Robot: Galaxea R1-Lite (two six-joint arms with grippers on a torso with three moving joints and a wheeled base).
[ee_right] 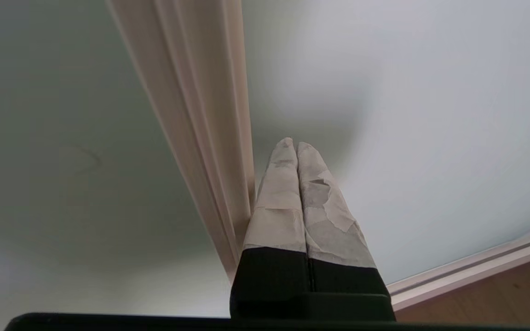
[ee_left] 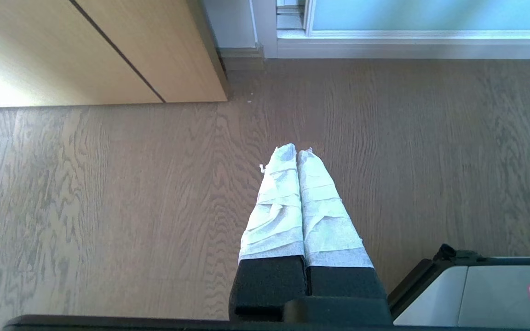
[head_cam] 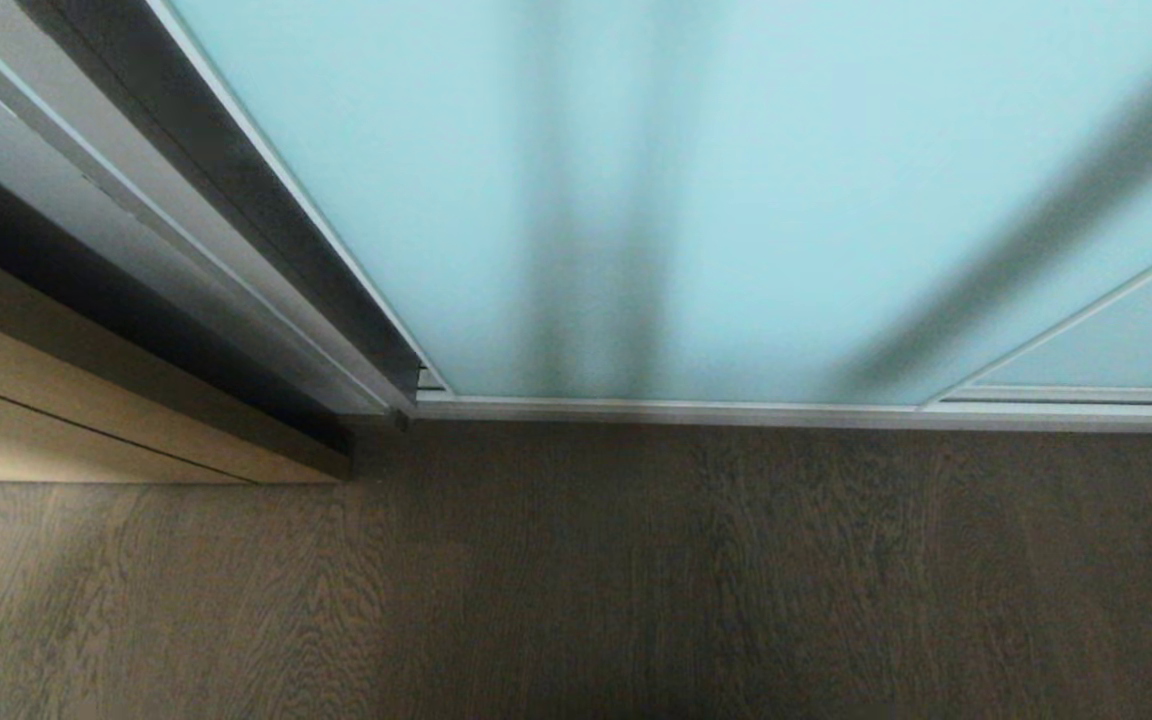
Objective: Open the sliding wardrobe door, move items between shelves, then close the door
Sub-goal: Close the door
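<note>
While the tall frosted pale blue-green glass sliding wardrobe door (head_cam: 696, 190) stands almost fully across the opening straight ahead, its thin silver-white bottom rail meeting the grey-brown wood-grain floor (head_cam: 576, 580), the right gripper (ee_right: 296, 146) is up at the glass with its tape-wrapped fingers pressed tight together, nothing between them. It sits just beside the pale vertical metal frame strip (ee_right: 210, 138), on the right of it; whether the tips touch the glass I cannot tell. My read: this is the closing step, and no shelf or item shows. To do it well, the closed fingertips want to bear against the strip's raised edge rather than the smooth glass, which would likely let them skid, then push steadily along the track, level, without leaning into the panel. Down on the left, the left gripper (ee_left: 297, 154) hangs parked over the floor, fingers shut and empty, with the light wood door (ee_left: 90, 50) on the far left.
</note>
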